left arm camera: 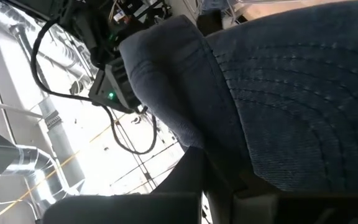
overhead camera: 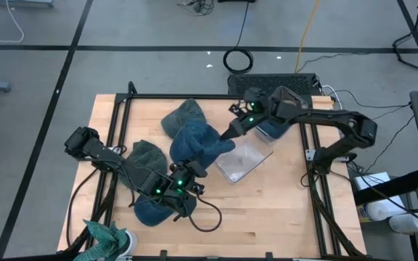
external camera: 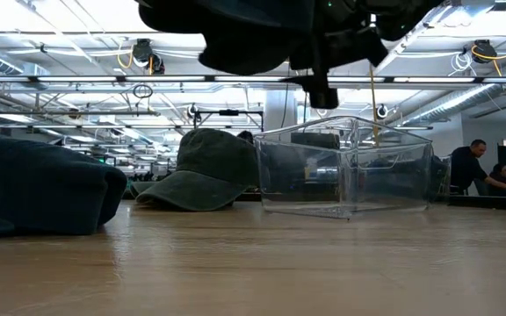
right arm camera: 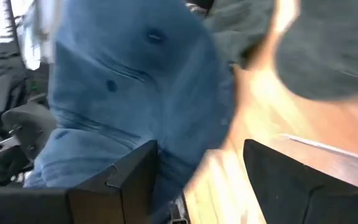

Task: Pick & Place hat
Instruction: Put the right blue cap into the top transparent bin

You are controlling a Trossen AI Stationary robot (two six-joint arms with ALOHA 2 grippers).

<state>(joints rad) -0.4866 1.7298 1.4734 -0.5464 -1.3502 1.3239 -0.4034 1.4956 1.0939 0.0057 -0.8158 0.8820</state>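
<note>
A blue hat [overhead camera: 194,143] is lifted off the table between both grippers; in the low view it shows as a dark mass [external camera: 253,35] at the top. My left gripper [overhead camera: 183,177] is at its near edge and shut on it. My right gripper [overhead camera: 231,134] is at its right side, with open fingers around the hat's edge [right arm camera: 191,155]. Just right of the hat, a clear plastic box [overhead camera: 244,158] stands on the table [external camera: 345,167]. My left gripper holds the blue hat by its stitched brim [left arm camera: 272,155], at the hat's near edge, coming from the table's near-left side. The brim covers the place of contact. The hat is clear of the table. My right gripper: the hat lies against one finger [right arm camera: 129,177]; I cannot tell if they touch.
Several other hats lie on the table: a teal one [overhead camera: 182,116] at the far side, a dark green cap [overhead camera: 146,154] [external camera: 196,171], a blue one [overhead camera: 151,210] near the front and another [overhead camera: 273,130] under the right arm. A teal cloth [overhead camera: 104,235] sits at the near-left corner.
</note>
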